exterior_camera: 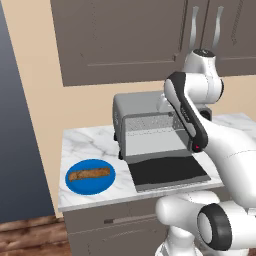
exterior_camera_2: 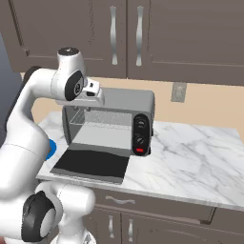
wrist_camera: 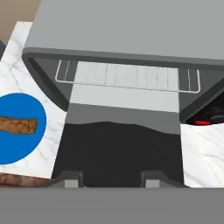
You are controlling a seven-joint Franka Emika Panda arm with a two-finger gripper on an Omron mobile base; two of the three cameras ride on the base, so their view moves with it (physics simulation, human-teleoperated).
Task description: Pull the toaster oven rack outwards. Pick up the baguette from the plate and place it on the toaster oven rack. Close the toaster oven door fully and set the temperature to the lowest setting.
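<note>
my gripper [wrist_camera: 111, 177] hovering over the oven door [wrist_camera: 120, 148], fingers spread on nothing, plate [wrist_camera: 17, 109] left of it cut off, baguette [wrist_camera: 17, 125] too

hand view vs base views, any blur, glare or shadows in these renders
Hand view: sharp; silver wire rack crisp, dark glass drop-down door matte, no glare. Left base view: even light, no shadow under the door's edge by the round blue plate. Right base view: dark control panel clear.

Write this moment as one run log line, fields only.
door: down, open | rack: inside oven | baguette: on plate | gripper: open, empty
</note>
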